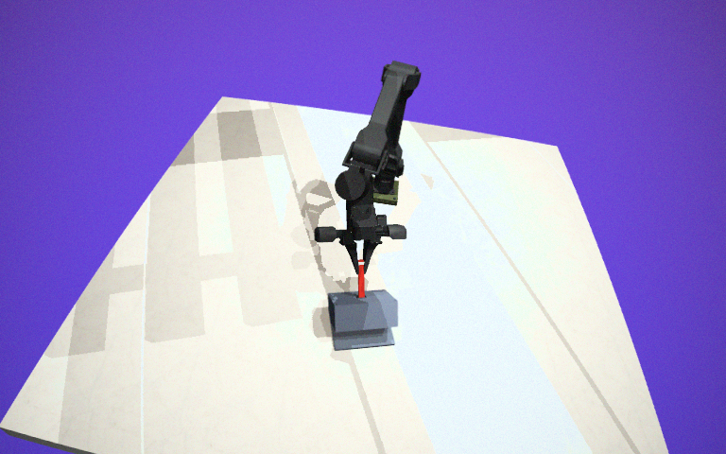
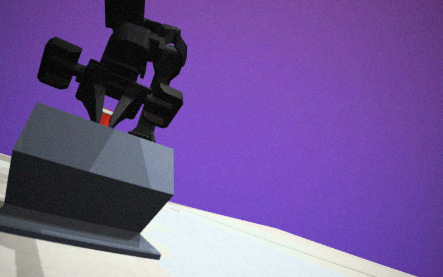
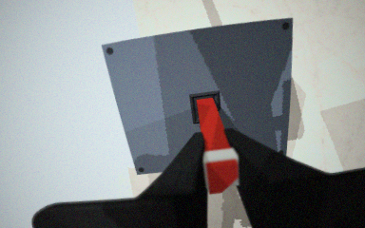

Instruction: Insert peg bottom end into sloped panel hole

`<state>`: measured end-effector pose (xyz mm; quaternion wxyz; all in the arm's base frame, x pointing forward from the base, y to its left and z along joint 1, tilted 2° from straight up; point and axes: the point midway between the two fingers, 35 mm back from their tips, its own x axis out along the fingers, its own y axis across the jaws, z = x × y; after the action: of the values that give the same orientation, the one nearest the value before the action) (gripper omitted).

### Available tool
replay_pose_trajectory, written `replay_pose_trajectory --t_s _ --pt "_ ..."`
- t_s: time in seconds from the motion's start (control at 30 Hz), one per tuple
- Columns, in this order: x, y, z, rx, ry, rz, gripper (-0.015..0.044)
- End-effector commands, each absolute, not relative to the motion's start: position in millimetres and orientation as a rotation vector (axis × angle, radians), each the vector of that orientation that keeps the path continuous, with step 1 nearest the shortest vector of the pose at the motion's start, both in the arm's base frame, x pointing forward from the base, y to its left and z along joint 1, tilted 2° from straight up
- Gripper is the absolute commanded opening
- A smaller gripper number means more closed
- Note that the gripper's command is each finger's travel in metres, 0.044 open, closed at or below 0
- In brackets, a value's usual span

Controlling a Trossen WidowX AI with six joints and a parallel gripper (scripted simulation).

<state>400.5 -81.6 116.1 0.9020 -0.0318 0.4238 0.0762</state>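
One peg, one panel, one hole: the gripper clamped a red, white-banded, flat-sided peg, tip at the hole, mid-bench.

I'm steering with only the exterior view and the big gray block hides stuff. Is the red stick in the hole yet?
Observer: The wrist view shows the red peg with its bottom end just inside the square hole.
Operator: Is the claw holding it?
Observer: Yes, the gripper is shut on it, just below a white band.
Operator: Is it all the way in?
Observer: No. The top view shows much of the peg above the panel.
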Motion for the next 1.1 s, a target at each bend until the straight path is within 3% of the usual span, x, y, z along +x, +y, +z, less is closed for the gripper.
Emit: replay_pose_trajectory --t_s 0.0,1.07 --pt "402.9 -81.9 113.4 -0.063 0.877 0.153 0.0" --pt "415.4 -79.7 99.3 -0.063 0.876 0.153 0.0"
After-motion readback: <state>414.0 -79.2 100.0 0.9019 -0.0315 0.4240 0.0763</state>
